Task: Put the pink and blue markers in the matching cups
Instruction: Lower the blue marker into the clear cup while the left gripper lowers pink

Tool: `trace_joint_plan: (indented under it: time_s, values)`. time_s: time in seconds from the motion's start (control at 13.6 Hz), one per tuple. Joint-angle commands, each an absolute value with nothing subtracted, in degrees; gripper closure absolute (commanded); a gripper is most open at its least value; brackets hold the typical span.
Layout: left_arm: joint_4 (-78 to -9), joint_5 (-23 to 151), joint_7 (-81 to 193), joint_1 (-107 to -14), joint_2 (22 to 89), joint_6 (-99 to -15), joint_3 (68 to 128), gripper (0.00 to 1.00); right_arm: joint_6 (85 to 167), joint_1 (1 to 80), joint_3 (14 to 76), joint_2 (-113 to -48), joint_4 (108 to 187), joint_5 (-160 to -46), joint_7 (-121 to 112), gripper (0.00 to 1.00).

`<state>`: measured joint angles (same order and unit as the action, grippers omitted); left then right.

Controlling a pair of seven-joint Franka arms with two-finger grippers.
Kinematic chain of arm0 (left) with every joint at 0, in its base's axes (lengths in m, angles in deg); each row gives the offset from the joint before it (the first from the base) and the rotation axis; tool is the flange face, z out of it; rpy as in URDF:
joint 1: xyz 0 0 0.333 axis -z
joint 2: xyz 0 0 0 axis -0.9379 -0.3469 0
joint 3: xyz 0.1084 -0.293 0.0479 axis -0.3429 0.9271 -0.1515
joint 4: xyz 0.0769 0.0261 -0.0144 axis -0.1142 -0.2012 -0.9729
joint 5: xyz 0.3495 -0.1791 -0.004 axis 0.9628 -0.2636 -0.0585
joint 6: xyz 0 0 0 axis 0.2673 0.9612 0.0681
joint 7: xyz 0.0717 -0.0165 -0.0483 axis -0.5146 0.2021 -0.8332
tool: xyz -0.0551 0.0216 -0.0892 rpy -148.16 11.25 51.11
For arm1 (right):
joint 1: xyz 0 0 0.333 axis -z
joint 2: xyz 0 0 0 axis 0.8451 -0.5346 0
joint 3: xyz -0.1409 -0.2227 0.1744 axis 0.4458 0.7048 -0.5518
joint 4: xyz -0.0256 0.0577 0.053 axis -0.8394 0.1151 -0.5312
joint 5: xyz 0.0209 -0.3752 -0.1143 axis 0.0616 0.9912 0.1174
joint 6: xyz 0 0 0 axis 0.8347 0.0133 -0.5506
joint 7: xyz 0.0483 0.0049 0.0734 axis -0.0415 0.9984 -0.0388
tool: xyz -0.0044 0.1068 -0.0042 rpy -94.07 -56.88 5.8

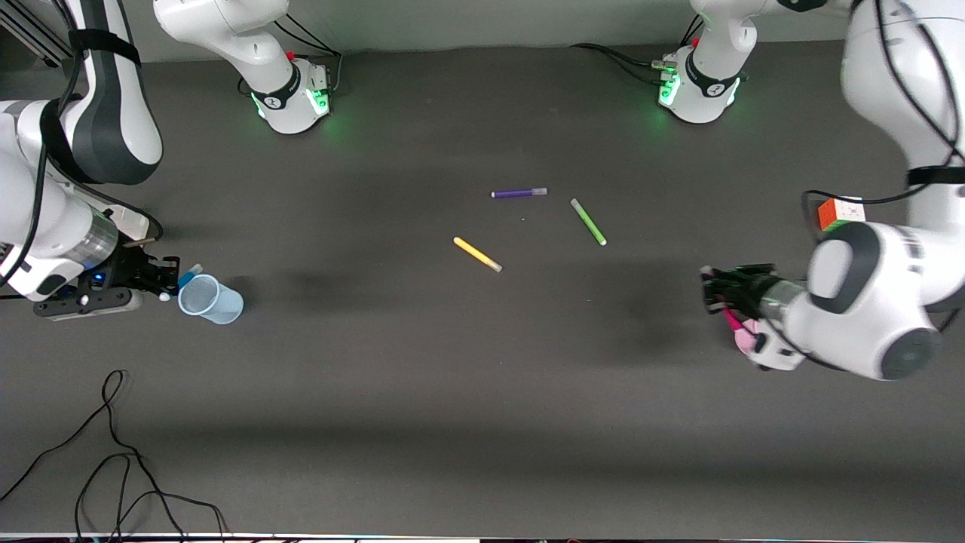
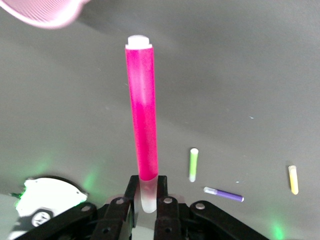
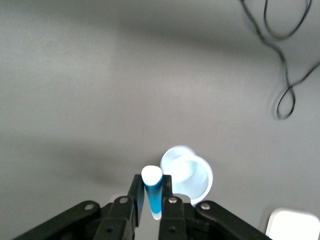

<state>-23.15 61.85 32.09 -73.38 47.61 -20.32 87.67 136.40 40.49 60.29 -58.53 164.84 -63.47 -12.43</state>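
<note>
My right gripper is shut on the blue marker, right beside the pale blue cup at the right arm's end of the table. In the right wrist view the marker sits between the fingers of the gripper, next to the cup's rim. My left gripper is shut on the pink marker, held by its pale end. The pink shaft points toward the pink cup. The pink cup is mostly hidden under the left arm.
A purple marker, a green marker and a yellow marker lie mid-table. A colour cube sits near the left arm. A black cable loops near the front edge at the right arm's end.
</note>
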Motion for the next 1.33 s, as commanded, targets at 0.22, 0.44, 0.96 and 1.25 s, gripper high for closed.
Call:
trace_joint_plan:
  time_s: [0.22,0.44,0.96,1.25]
  values:
    - [-21.62,61.53,42.83,-81.73,45.26,-16.21,88.07,1.0,159.71,40.02,66.28,-54.14,181.48,-62.58,-25.55,1.0]
    - [-21.62,60.74,45.12,-84.55,43.41,-16.03,88.16,1.0,168.93,40.11,66.28,-55.54,186.93,-63.46,-24.85,1.0]
    - [-21.62,56.79,45.3,-85.96,40.6,-16.73,88.07,1.0,170.8,40.02,66.19,-57.21,187.64,-66.62,-24.85,1.0]
    - [-21.62,56.79,45.57,-85.87,39.98,-17.52,88.16,0.89,170.36,40.02,66.28,-57.3,187.56,-66.71,-24.85,0.0]
